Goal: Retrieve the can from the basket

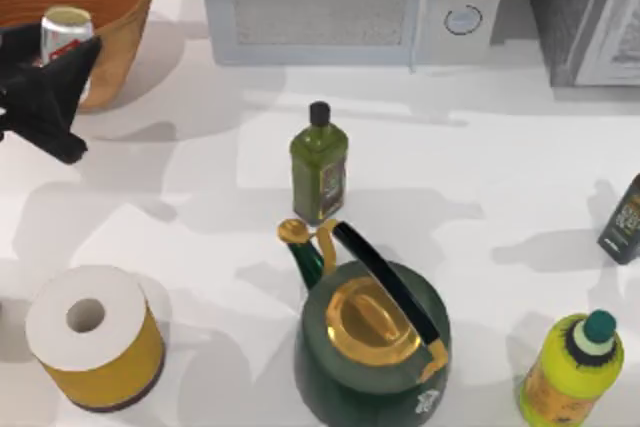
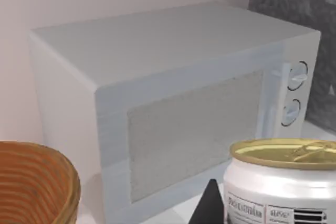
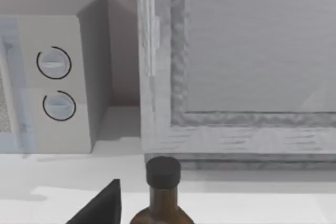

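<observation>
The can (image 1: 66, 33) is sitting upright between the fingers of the left hand (image 1: 62, 65) at the top view's far left, its pale top showing above the black fingers, which are clenching around its white-and-red body. It is hanging over the near rim of the basket (image 1: 120, 7), partly overlapping the orange-brown ribbed inside; whether it is resting on anything cannot be told. In the left wrist view the can (image 2: 283, 182) is looming close, with one dark fingertip (image 2: 210, 205) beside it, the basket's rim (image 2: 47, 182) off to the side and a white microwave (image 2: 173, 108) standing behind.

Farther out on the white tabletop (image 1: 480, 167), a green bottle (image 1: 319, 162) with a black cap is standing near the middle, just behind a dark green kettle (image 1: 375, 347) with a gold lid. A yellow-wrapped paper roll (image 1: 95, 337) is standing on its end at the near left, and a yellow bottle (image 1: 575, 372) is standing at the near right. A dark bottle (image 1: 625, 219) is standing at the right edge.

In the right wrist view one dark finger (image 3: 102, 205) of the right hand is showing beside a brown bottle neck (image 3: 163, 192); whether that hand is released or clenched cannot be told.
</observation>
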